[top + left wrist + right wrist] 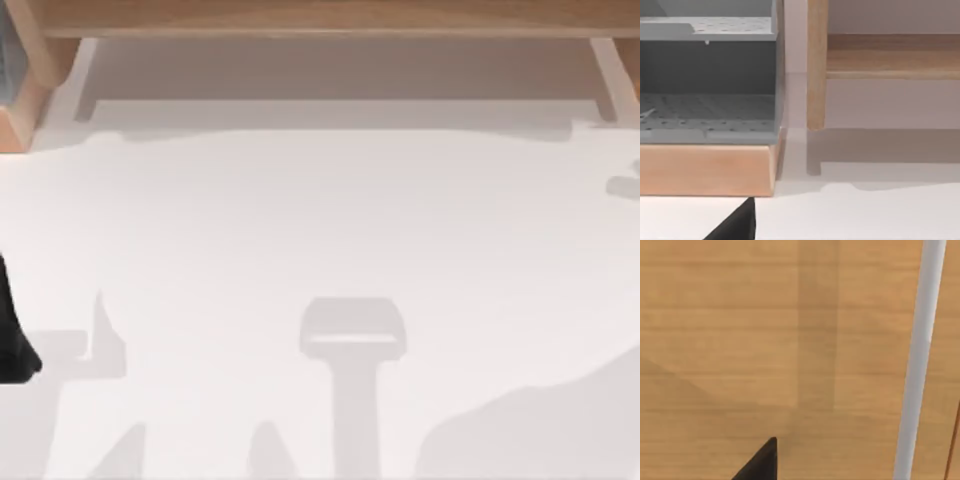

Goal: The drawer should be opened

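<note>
Drawer: wooden front (765,340) close ahead of right tool (760,465), pale handle bar (917,365) alongside.
Right tool opening: cannot tell.

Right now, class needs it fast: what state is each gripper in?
Left gripper: cannot be told; a dark tip shows near the grey shelf unit.
Right gripper: cannot be told; close to a wooden panel.

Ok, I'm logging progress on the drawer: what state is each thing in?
Wooden front: faces the right wrist camera; open or shut unclear.
White bar: free, nothing gripping it.
Right gripper: near the front, off the bar.
Left gripper: low, near grey rack.
Grey rack: upright on wooden base.
</note>
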### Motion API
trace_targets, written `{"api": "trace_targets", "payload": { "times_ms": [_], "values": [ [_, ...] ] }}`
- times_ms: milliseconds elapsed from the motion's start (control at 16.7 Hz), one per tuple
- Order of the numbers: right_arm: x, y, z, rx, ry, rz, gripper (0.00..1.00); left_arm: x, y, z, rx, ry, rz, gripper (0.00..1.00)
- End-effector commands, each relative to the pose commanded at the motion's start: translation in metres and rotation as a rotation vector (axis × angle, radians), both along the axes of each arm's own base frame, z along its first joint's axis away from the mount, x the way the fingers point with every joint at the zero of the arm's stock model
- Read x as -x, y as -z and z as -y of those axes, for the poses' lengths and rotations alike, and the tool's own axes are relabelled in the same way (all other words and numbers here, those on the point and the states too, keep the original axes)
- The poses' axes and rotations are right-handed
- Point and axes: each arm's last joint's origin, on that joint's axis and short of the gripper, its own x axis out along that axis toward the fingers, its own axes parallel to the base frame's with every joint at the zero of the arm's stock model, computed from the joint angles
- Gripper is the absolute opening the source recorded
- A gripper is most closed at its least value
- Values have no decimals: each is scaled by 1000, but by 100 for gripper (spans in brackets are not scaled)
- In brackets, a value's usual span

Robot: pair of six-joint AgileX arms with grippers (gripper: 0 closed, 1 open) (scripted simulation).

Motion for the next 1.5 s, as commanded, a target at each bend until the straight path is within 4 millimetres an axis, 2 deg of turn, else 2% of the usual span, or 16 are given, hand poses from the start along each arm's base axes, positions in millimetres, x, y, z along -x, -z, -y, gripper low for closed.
{"api": "trace_targets", "payload": {
  "times_ms": [540, 1140, 1320, 1500],
  "values": [
    [0, 0, 0, 0, 0, 0, 2, 0, 0, 0, 0, 0, 0, 100],
    [2, 1, 2, -3, 5, -3, 0, 0, 0, 0, 0, 0, 0, 100],
    [16, 0, 3, -3, 7, -2, 0, 0, 0, 0, 0, 0, 0, 100],
    [42, 2, 2, -11, 4, -9, 0, 0, 0, 0, 0, 0, 0, 100]
  ]
}}
